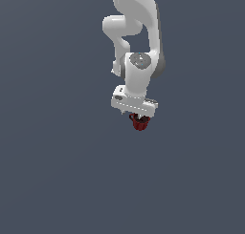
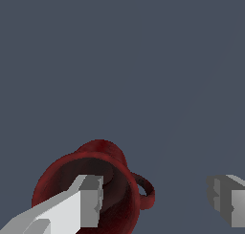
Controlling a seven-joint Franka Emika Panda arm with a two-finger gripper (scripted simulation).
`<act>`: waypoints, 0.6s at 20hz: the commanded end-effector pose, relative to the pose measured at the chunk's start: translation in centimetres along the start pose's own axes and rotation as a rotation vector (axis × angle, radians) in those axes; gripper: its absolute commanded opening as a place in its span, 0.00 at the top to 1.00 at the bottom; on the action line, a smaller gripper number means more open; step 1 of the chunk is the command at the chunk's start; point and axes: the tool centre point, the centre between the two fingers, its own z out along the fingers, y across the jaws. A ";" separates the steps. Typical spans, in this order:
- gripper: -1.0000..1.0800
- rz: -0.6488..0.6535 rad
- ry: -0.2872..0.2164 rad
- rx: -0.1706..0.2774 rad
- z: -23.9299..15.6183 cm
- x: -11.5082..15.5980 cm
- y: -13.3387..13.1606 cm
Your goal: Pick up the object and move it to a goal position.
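Observation:
The object, a small dark red mug [image 1: 140, 123], shows just below the white hand in the exterior view. In the wrist view the mug [image 2: 67, 171] lies tilted toward the camera, its dark inside showing and its loop handle [image 2: 147, 196] pointing toward the gap between the fingers. My gripper [image 2: 155, 199] is open wide. One finger [image 2: 88, 202] is in front of the mug's mouth, and the other finger [image 2: 225, 199] stands well clear of the handle. From outside, the gripper [image 1: 139, 115] hangs right over the mug, its fingertips mostly hidden behind the hand and mug.
A plain dark grey-blue surface [image 1: 57, 180] fills both views. The white arm [image 1: 139, 37] comes down from the top of the exterior view. No goal marker shows.

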 end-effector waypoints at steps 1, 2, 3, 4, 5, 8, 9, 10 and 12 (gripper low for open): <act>0.19 0.039 -0.001 -0.004 0.5 -1.1 -0.3; 0.19 0.053 -0.001 -0.005 0.7 -1.5 -0.4; 0.19 0.065 -0.002 -0.006 0.8 -1.9 -0.5; 0.19 0.076 -0.002 -0.007 1.0 -2.3 -0.6; 0.19 0.086 -0.002 -0.008 1.1 -2.6 -0.6; 0.19 0.112 -0.003 -0.010 1.4 -3.4 -0.8; 0.19 0.119 -0.003 -0.011 1.5 -3.6 -0.8; 0.19 0.125 -0.003 -0.011 1.6 -3.8 -0.9; 0.19 0.134 -0.003 -0.012 1.7 -4.1 -0.9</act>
